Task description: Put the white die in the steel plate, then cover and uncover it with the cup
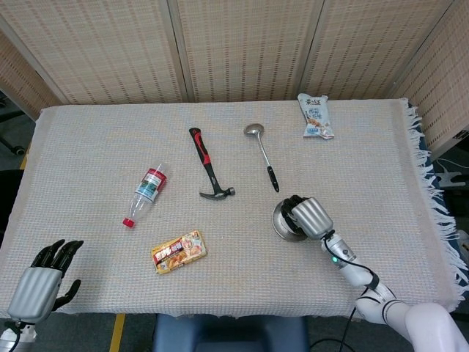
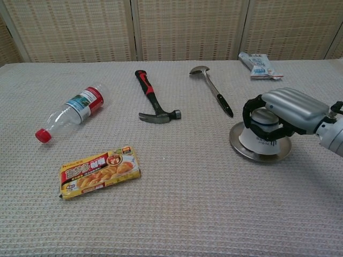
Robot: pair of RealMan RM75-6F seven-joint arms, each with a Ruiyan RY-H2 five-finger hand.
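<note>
In the chest view my right hand grips an upside-down white cup from its right side, over the round steel plate at the table's right front. The cup's rim sits within the plate, and I cannot tell whether it touches. The white die does not show in either view; the cup and hand hide the plate's middle. The head view shows the right hand covering the cup, with only the plate's left rim exposed. My left hand hangs off the table's near left corner, holding nothing, fingers apart.
A black-handled ladle lies just behind the plate. A red-and-black hammer lies mid-table, a plastic bottle at left, a yellow food box at front left, and a snack packet at back right.
</note>
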